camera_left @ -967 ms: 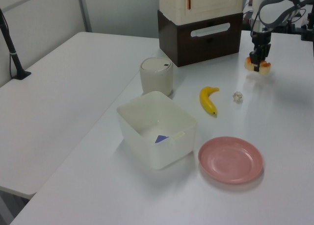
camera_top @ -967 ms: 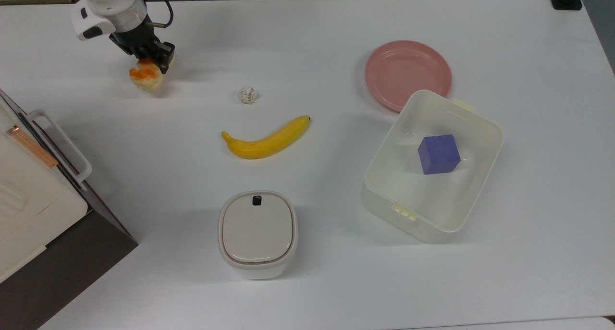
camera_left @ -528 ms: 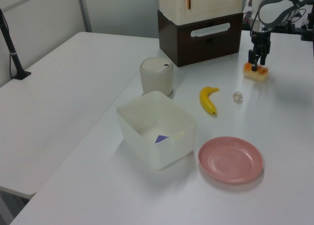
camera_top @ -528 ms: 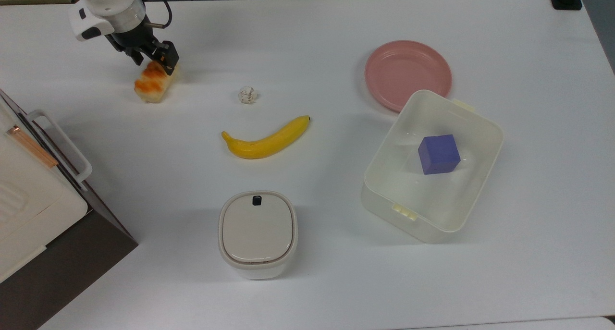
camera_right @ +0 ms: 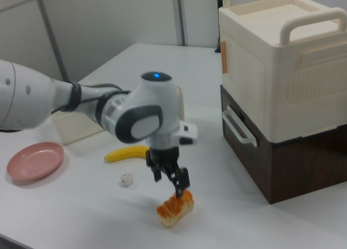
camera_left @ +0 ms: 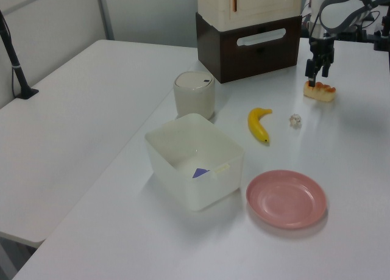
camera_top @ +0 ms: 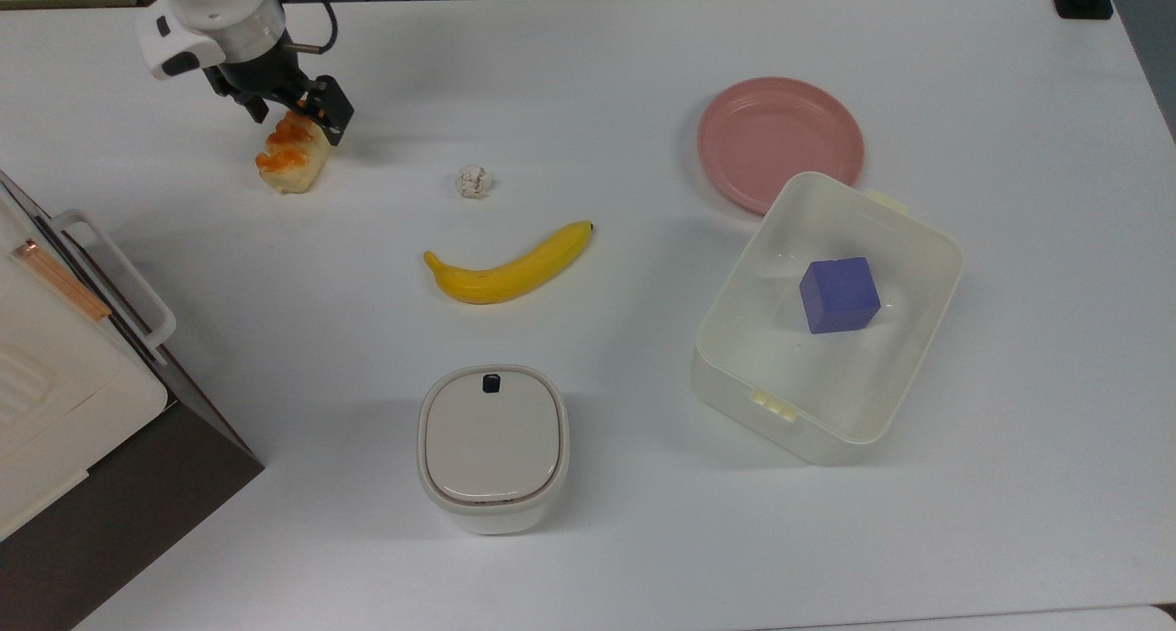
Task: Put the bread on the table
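Note:
The bread [camera_top: 292, 158] [camera_left: 320, 92] [camera_right: 174, 208], a small bun with an orange-brown top, lies flat on the white table [camera_top: 643, 539] near the top view's upper left. My gripper [camera_top: 299, 117] [camera_left: 317, 77] [camera_right: 169, 183] hangs just above the bun's far end. It is open and holds nothing, with its black fingers spread to either side. In the right view one fingertip sits close over the bun's upper end; I cannot tell if it touches.
A paper ball [camera_top: 473, 181] and a banana [camera_top: 510, 264] lie toward the table's middle. A pink plate [camera_top: 781, 140] and a white bin [camera_top: 905, 245] holding a blue cube [camera_top: 838, 294] are at the top view's right. A lidded white pot [camera_top: 493, 447] and a cream-and-brown cabinet [camera_top: 73, 411] stand near the front.
The gripper let go of the bread, which dropped from a tilted hold to lie flat on the table. The open fingers then rose slightly above it.

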You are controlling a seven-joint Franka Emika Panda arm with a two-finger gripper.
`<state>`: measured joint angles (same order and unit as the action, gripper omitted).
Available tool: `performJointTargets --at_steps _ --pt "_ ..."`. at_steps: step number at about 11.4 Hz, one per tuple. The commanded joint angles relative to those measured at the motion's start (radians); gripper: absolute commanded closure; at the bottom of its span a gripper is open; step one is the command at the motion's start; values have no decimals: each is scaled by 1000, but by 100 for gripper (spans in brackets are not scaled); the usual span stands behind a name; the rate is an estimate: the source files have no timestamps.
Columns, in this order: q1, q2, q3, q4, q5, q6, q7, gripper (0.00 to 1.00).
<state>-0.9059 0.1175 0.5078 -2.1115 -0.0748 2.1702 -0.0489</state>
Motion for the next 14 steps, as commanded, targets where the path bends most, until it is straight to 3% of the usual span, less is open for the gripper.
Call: performJointTargets --at_steps 1,4,8,9,12,14 --pt "151 -54 -15 98 -6 -91 98 0" --pt "298 -56 -14 243 -6 -226 138 0" --pt "471 -56 -26 300 -8 -262 176 0" --pt "519 -59 -58 306 -8 -263 179 0" --pt "556 -71 -104 490 7 -479 182 0" --pt "636 -76 -181 519 10 -484 227 0"
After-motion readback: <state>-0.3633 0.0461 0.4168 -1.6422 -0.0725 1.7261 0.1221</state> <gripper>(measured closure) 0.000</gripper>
